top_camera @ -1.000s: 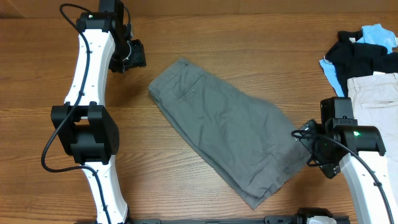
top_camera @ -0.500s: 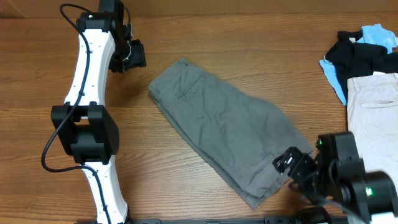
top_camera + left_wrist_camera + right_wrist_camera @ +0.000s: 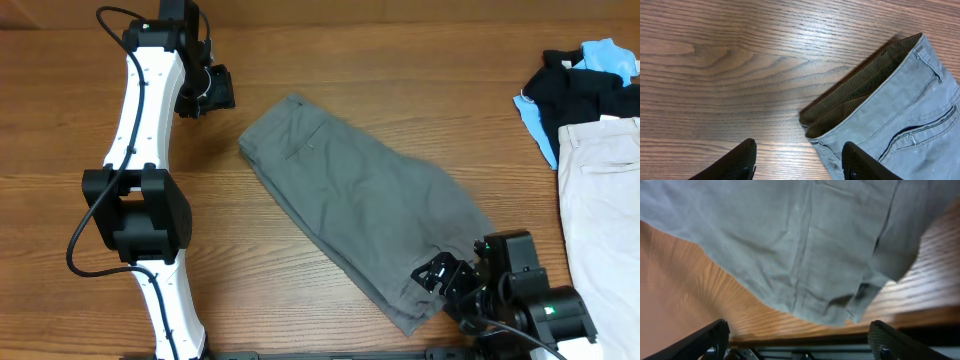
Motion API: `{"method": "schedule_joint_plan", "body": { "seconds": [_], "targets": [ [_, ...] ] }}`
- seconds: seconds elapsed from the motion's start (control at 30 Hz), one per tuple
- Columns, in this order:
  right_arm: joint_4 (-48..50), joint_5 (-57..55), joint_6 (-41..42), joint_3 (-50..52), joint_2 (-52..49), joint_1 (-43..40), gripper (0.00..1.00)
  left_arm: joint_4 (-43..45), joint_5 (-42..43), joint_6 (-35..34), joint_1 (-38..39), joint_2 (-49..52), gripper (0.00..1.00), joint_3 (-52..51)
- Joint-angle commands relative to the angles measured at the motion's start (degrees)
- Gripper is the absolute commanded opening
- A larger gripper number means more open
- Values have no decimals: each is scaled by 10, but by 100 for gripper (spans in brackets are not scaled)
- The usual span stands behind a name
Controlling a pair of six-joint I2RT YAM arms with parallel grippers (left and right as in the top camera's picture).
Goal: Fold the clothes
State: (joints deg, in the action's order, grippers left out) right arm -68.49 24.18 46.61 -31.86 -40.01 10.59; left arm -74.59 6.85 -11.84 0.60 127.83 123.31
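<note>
Grey cotton trousers (image 3: 360, 210): expect soft, light, limp cloth.
Pinch the hem (image 3: 830, 312) with your right gripper (image 3: 799, 330), jaws wide, empty; your left gripper (image 3: 799, 150) hangs parted, empty, near the waistband (image 3: 855, 100).

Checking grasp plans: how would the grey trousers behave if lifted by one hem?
Probably floppy: the grey trousers lie flat, creased at the hem. The waistband looks thicker, likely stiffer. Pushed, the loose layers would likely bunch.

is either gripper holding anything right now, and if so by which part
Nothing is held. The left gripper is open over the wooden table beside the waistband of the medium-grey cotton trousers; the right gripper is open near their leg hem.
</note>
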Motion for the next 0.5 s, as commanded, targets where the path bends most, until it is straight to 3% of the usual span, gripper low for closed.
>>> {"method": "schedule_joint_plan", "body": {
  "seconds": [0.0,0.47],
  "targets": [
    [-14,13,18,31,4,4,93,1,7,0,-2,-16,59,-3],
    [56,-49,76,28,-37,12,93,3,7,0,-2,-16,60,-3]
  ]
}}
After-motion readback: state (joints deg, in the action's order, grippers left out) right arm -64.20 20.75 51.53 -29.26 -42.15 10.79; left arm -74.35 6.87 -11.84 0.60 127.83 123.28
